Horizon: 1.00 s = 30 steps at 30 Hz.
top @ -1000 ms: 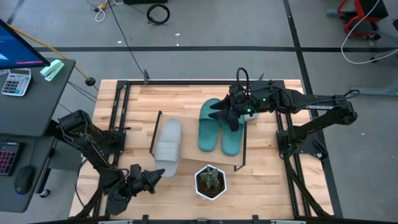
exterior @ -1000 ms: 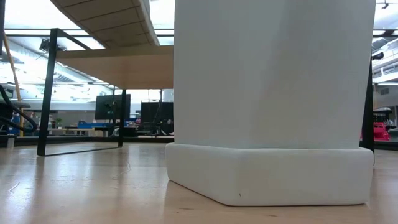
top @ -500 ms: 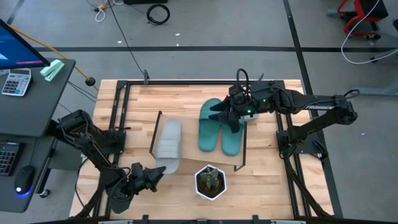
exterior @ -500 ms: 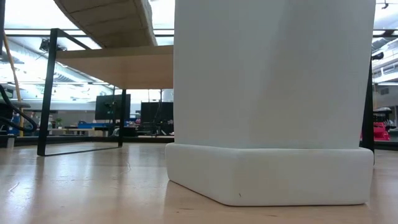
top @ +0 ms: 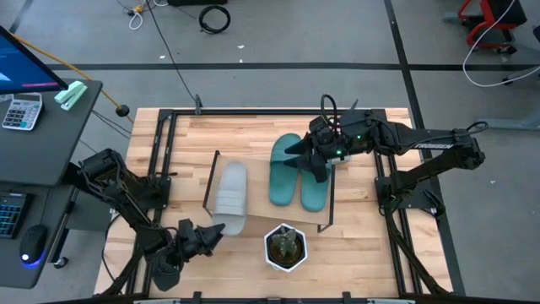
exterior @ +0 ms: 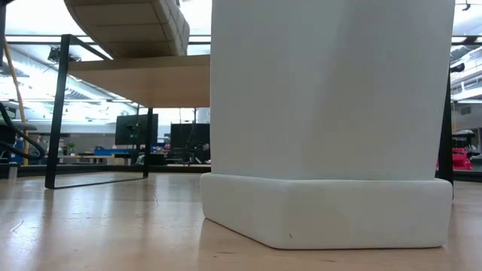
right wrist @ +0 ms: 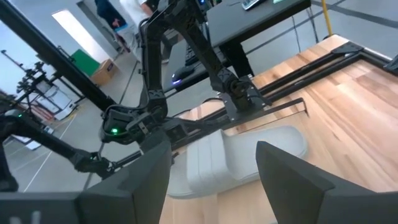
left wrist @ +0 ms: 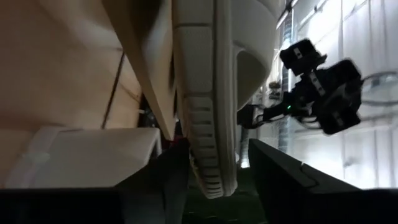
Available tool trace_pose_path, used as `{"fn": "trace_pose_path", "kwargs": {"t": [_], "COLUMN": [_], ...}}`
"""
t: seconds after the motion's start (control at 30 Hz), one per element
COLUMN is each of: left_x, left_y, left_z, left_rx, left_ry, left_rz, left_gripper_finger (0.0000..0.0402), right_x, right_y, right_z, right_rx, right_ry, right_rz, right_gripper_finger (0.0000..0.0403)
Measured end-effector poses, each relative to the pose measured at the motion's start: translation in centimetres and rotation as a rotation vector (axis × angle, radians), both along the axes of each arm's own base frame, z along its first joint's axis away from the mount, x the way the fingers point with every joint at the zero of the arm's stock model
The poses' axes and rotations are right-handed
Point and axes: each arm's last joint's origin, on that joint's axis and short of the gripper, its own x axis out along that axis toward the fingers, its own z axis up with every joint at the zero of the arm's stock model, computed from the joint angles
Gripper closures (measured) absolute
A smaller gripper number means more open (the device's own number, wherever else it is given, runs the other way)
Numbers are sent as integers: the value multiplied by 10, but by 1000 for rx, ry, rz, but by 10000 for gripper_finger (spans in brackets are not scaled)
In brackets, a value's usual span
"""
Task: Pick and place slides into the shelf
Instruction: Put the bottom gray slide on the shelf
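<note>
The left gripper (top: pixel 213 234) sits at the lower left of the high view, its fingers parted on either side of the near end of the grey slide (top: pixel 228 197). In the left wrist view the two dark fingers (left wrist: pixel 283 180) stand apart with the ridged sole edge of that slide (left wrist: pixel 208 118) between them, a gap showing on the one side; whether the other finger presses the foam cannot be told. The left arm runs low from the table's left edge, elbow bent, wrist aimed toward the shelf (top: pixel 325 221).

The grey slide lies with its long axis running top to bottom in the high view, left of centre on the table (top: pixel 186 139), strap across its middle.

The right gripper (top: pixel 295 157) hovers over the teal slides (top: pixel 295 176) in the middle of the high view, fingers spread wide and gripping nothing; the right wrist view shows both dark fingers (right wrist: pixel 286 180) apart with only air between them. The right arm reaches in horizontally from the right edge. The teal pair lies side by side, long axes top to bottom too.

A white potted plant (top: pixel 285 246) stands below centre, filling the low view.
</note>
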Motion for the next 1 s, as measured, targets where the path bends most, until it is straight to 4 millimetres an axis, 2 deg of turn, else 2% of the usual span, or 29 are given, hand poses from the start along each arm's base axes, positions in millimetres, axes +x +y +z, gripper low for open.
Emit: {"fn": "trace_pose_path", "kwargs": {"t": [0.13,0.33,0.63,0.8,1.0], "left_x": [-1,-2,-16,-19,-17], "left_y": [3,6,6,4,4], "left_z": [-6,-11,-20,-20,-20], "left_rx": [35,115,263,280,268], "left_ry": [23,73,159,167,159], "left_rz": [0,4,-39,-48,-45], "left_gripper_finger": [234,262,289,283,249], "right_x": [0,0,0,0,0], "right_y": [0,1,2,2,2], "right_z": [0,0,0,0,0], "right_rx": [4,9,15,17,17], "right_ry": [0,0,0,1,1], "right_rz": [16,34,56,62,64], "right_gripper_finger": [160,160,160,160,160]}}
